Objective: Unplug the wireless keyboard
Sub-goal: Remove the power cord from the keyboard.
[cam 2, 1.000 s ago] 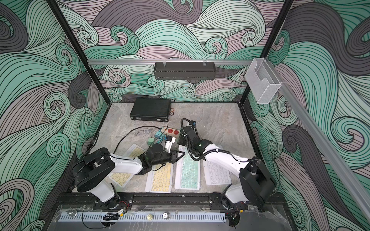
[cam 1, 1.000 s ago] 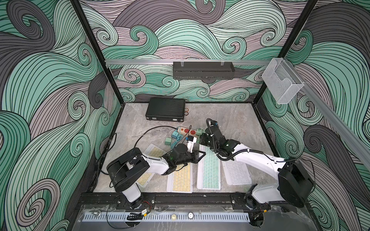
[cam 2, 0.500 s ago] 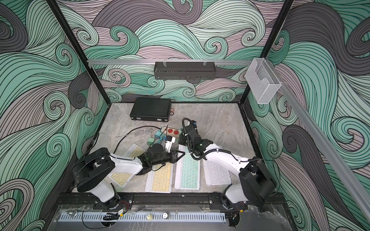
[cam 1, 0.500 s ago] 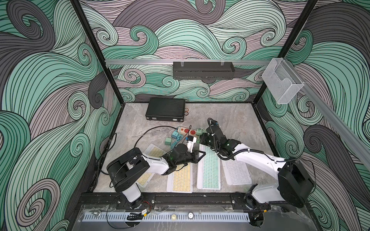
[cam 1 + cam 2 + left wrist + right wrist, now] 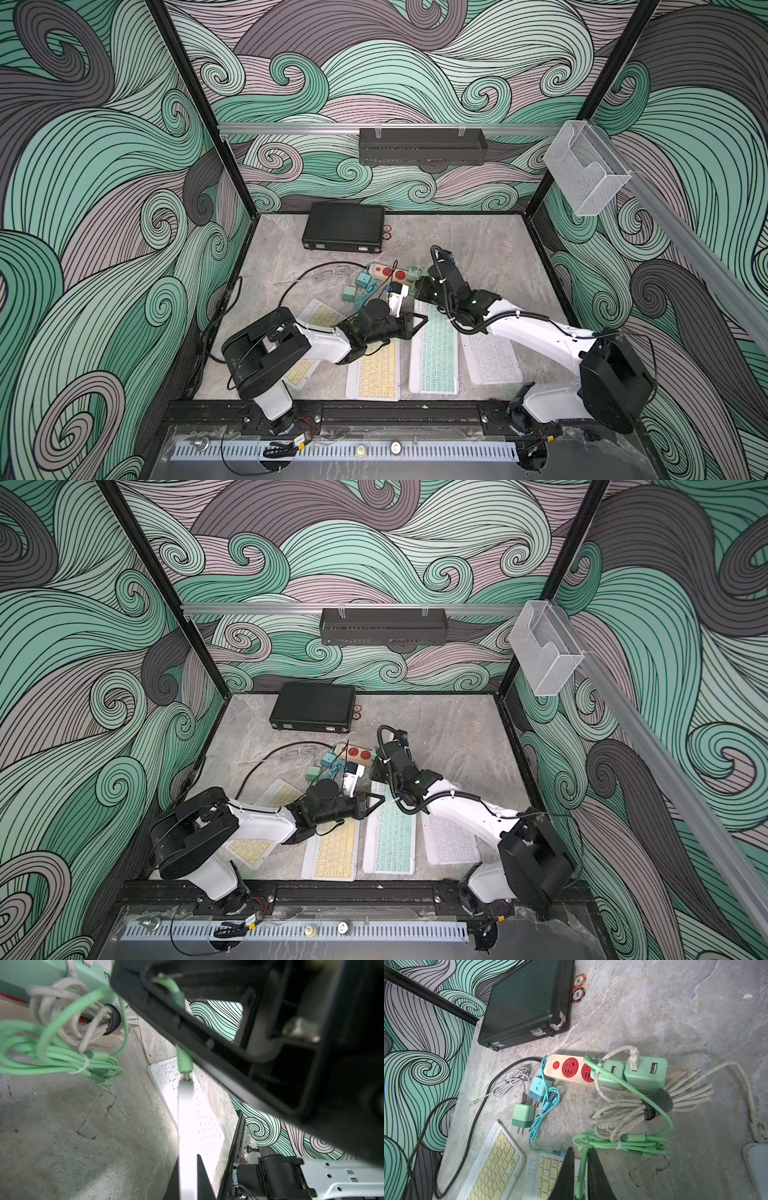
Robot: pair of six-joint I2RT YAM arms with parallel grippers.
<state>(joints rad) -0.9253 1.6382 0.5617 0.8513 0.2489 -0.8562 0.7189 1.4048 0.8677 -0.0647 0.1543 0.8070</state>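
**Desk:** Where does the wireless keyboard sit?

**Photographer:** The mint-keyed keyboard (image 5: 434, 353) is held up off the table (image 5: 478, 249), between a yellow-keyed keyboard (image 5: 376, 370) and a white keyboard (image 5: 492, 359), as both top views show.

**Desk:** And the arms?

**Photographer:** The left arm (image 5: 320, 347) reaches over the yellow keys. The left jaws are clamped on the mint keyboard's far edge, which shows as a bright white strip in the left wrist view. The right jaws are closed around the green cable (image 5: 637, 1144), just behind its plug (image 5: 184, 1059).

**Desk:** Is the plug out?

**Photographer:** Its metal tip shows at the keyboard's edge, but whether it is seated cannot be told. The cable's bundled slack lies beside the power strip (image 5: 556, 1070).
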